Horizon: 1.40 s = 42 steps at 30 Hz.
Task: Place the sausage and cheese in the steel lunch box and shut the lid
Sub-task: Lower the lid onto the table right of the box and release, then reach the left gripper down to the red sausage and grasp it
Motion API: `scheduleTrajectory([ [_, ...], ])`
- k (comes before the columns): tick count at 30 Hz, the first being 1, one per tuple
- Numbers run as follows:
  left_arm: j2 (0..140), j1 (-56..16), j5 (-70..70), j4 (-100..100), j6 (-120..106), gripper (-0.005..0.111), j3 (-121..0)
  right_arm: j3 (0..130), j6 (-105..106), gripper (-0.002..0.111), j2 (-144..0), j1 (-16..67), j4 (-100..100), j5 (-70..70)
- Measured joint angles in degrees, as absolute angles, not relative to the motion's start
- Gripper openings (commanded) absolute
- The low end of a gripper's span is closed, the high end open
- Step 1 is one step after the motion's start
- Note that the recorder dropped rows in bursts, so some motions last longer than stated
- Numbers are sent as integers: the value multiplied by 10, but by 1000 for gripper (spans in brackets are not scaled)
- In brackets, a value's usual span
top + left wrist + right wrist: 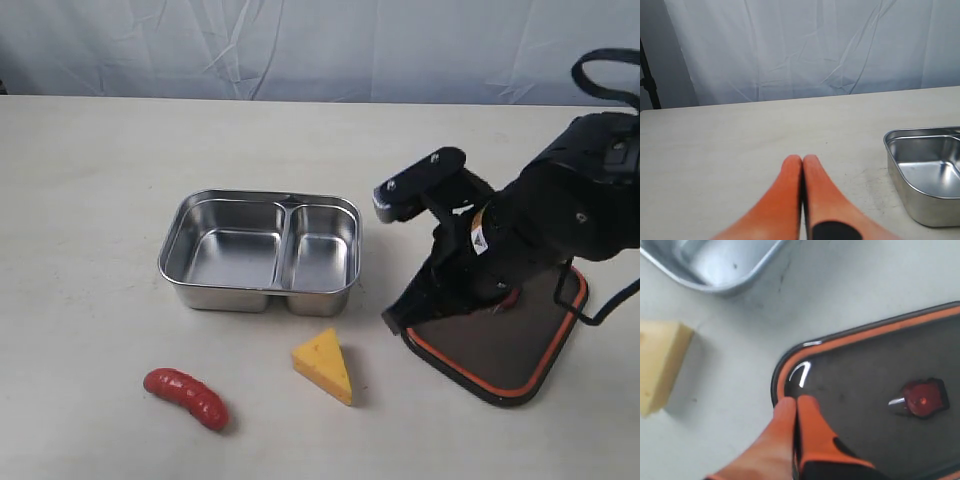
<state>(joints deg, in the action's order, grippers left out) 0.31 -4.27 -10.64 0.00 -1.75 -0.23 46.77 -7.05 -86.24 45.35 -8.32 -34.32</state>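
The red sausage (186,397) lies at the front left of the table, and the yellow cheese (325,363) wedge lies right of it. Behind them stands the steel lunch box (250,297), empty in both compartments. The dark lid (500,350) rests seal side up at the right, partly under my right arm. My right gripper (796,401) is shut above a corner of the lid (865,370), both fingers together. The cheese (660,365) lies off to one side of it. My left gripper (803,159) is shut on nothing above bare table beside the box (920,205).
The lid's red tab (921,399) sits at its centre. A pale curtain (300,40) hangs behind the table's far edge. My right arm (560,200) hides the back of the lid. The left arm does not show in the exterior view.
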Motion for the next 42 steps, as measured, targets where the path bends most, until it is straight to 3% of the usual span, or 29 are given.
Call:
scheduleTrajectory([
  [16, 3, -43, -106, 5, -17, 0, -2, 485, -228, -1, -634, 453, -73, -344],
  [22, 3, -43, -106, 185, -21, 0, -2, 485, -231, -1, -580, 453, -53, -416],
  [30, 3, -43, -106, 219, -22, 0, -2, 485, -229, -1, -567, 453, -53, -431],
  [42, 2, -43, 62, -304, 13, 0, -4, 485, -229, -1, -567, 453, -63, -432],
])
